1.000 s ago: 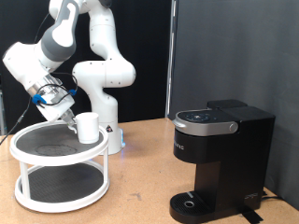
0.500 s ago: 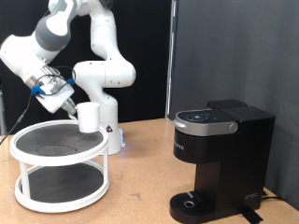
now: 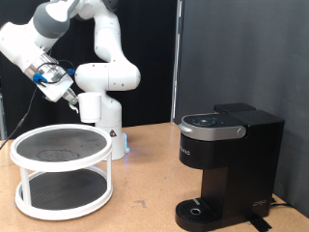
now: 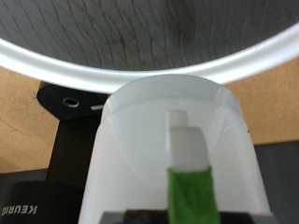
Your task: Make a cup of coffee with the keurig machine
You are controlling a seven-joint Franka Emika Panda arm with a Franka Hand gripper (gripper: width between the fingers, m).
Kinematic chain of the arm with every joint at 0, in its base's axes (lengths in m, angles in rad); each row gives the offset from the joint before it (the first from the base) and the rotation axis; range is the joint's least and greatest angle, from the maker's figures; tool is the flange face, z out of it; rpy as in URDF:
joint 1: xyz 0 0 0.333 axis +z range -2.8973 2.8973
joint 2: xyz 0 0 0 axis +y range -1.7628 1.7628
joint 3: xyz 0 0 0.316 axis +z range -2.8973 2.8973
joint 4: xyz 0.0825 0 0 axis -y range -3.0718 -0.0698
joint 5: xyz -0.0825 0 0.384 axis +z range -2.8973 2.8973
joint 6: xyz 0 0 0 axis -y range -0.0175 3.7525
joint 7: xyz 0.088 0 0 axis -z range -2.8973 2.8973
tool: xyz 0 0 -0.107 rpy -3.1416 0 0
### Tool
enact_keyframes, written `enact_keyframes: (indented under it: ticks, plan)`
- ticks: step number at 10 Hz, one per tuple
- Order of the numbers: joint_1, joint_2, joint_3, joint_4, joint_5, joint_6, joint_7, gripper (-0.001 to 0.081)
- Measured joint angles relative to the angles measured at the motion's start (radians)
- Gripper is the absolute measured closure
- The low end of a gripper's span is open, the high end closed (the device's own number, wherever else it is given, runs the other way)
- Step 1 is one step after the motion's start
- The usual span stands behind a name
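My gripper [image 3: 77, 102] is shut on the handle of the white cup [image 3: 90, 106] and holds it in the air above the round white stand [image 3: 60, 155], at the exterior view's left. In the wrist view the cup [image 4: 140, 159] fills the middle, with its green-taped handle in front of its outer wall. The black keurig machine [image 3: 228, 164] stands on the table at the exterior view's right with its lid down. Its dark body also shows in the wrist view [image 4: 61, 163], beyond the cup.
The stand has two tiers with dark mesh shelves; its white rim [image 4: 140, 73] curves across the wrist view. The robot's white base [image 3: 108, 92] stands just behind the stand. A black backdrop closes off the back. Wooden table [image 3: 145, 193] lies between stand and machine.
The gripper has lifted the cup off the stand's upper shelf.
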State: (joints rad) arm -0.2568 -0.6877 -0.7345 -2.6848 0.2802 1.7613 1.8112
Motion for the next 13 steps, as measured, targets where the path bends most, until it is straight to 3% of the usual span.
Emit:
enact_keyframes:
  ticks: [2, 6, 10, 13]
  plan:
    - [0.024, 0.01, 0.012, -0.032, 0.106, 0.067, 0.035, 0.0802]
    - [0.11, 0.04, 0.114, -0.092, 0.241, 0.262, 0.125, 0.0802]
    - [0.233, 0.117, 0.172, -0.083, 0.411, 0.449, 0.141, 0.0802]
    - [0.324, 0.205, 0.184, -0.047, 0.5, 0.531, 0.137, 0.0802]
